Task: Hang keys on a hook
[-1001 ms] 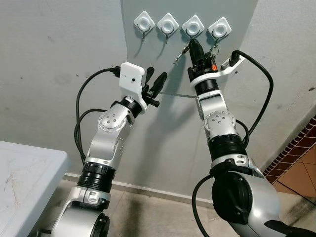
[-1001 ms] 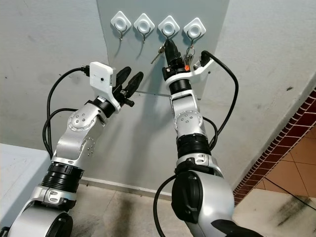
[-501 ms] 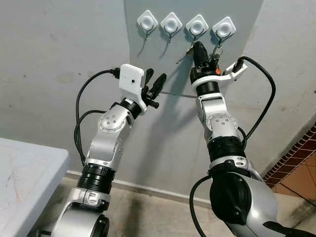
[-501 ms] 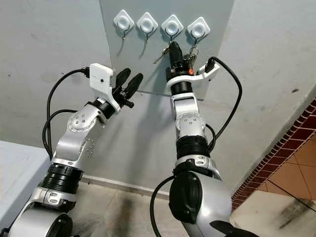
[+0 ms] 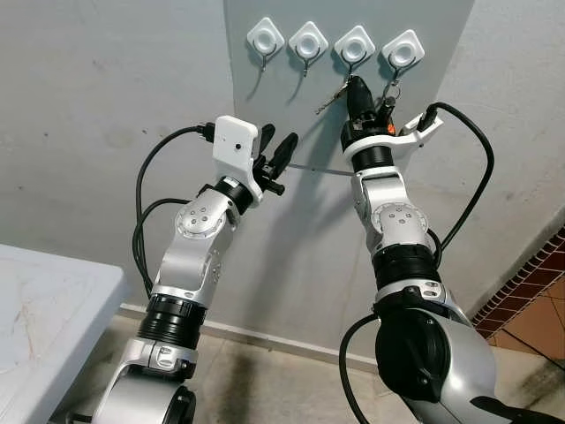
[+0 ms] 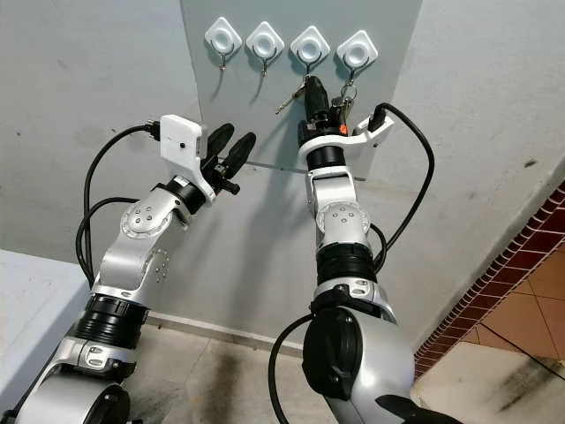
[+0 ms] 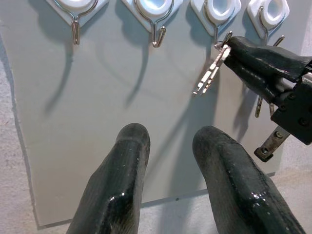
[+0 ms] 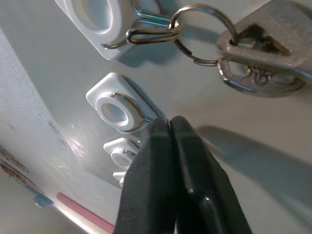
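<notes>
**Keys at the third hook, ring not confirmed on**

Head views: right gripper (image 5: pixel 356 88) is up at the grey panel (image 5: pixel 291 115), just below the third hook (image 5: pixel 355 44), pinched on the keys (image 5: pixel 328 99), which stick out toward the robot's left. Another bunch (image 5: pixel 388 88) hangs from the fourth hook (image 5: pixel 402 49). Left gripper (image 5: pixel 278 150) is parked lower, well apart from the hooks. Too coarse here to tell ring from hook.

Left wrist view: own fingers (image 7: pixel 122 161) moderately spread, holding nothing. It gives the side-on look: key blades (image 7: pixel 209 73) angle down from the right fingertips, right at the hook wire.

Right wrist view: fingers (image 8: pixel 153 146) pressed together, third hook's base (image 8: pixel 114 109) just past the tips; the other bunch's ring is clearly over its hook.

My read: seating step. Next move calls for lowering the ring onto the wire before letting go.
</notes>
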Tool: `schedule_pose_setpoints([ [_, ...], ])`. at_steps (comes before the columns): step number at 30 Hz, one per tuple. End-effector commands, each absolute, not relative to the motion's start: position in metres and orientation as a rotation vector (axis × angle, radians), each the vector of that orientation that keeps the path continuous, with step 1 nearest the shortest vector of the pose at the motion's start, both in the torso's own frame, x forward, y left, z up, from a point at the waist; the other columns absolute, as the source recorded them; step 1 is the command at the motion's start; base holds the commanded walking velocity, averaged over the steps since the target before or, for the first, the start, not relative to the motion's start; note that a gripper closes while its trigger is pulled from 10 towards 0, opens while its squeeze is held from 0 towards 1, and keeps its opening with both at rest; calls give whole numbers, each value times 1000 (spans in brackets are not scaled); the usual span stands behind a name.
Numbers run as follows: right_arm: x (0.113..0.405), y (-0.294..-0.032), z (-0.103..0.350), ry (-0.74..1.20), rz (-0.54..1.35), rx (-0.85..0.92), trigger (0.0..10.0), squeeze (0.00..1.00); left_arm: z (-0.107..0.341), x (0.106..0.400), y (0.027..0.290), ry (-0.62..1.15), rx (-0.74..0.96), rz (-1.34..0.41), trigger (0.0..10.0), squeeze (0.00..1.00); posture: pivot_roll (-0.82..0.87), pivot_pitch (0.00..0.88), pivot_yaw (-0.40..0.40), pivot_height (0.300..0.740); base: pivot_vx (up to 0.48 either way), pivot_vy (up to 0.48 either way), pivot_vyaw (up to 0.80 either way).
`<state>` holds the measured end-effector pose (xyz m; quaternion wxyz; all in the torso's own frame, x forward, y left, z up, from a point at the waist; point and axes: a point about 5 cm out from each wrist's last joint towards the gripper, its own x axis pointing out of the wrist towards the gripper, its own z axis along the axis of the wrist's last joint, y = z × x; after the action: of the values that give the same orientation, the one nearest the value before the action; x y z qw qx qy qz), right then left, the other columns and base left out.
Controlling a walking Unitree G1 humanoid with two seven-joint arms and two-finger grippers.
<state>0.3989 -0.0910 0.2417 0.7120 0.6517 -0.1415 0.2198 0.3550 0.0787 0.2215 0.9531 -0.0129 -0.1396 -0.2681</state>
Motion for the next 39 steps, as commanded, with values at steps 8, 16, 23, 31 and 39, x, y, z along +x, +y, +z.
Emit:
schedule_pose_setpoints([
  [8, 395, -88, 228, -290, 457, 1471, 10000, 1000, 225, 354, 79, -295, -22, -531, 10000, 0, 72, 10, -15, 740, 0, 0, 0],
  [16, 389, -88, 214, -267, 453, 1239, 10000, 1000, 219, 355, 82, -287, -9, -497, 10000, 0, 70, 13, -13, 740, 0, 0, 0],
  [23, 378, -97, 196, -283, 419, 841, 10000, 1000, 204, 354, 87, -266, 4, -447, 10000, 0, 69, 4, -9, 740, 0, 0, 0],
  [31, 353, -124, 158, -261, 328, 507, 10000, 1000, 169, 350, 96, -158, -56, -389, 10000, 0, 64, 0, -4, 740, 0, 0, 0],
  [39, 323, -155, 131, -230, 181, 285, 10000, 1000, 142, 339, 113, -69, -164, -365, 10000, 0, 54, 0, -2, 740, 0, 0, 0],
])
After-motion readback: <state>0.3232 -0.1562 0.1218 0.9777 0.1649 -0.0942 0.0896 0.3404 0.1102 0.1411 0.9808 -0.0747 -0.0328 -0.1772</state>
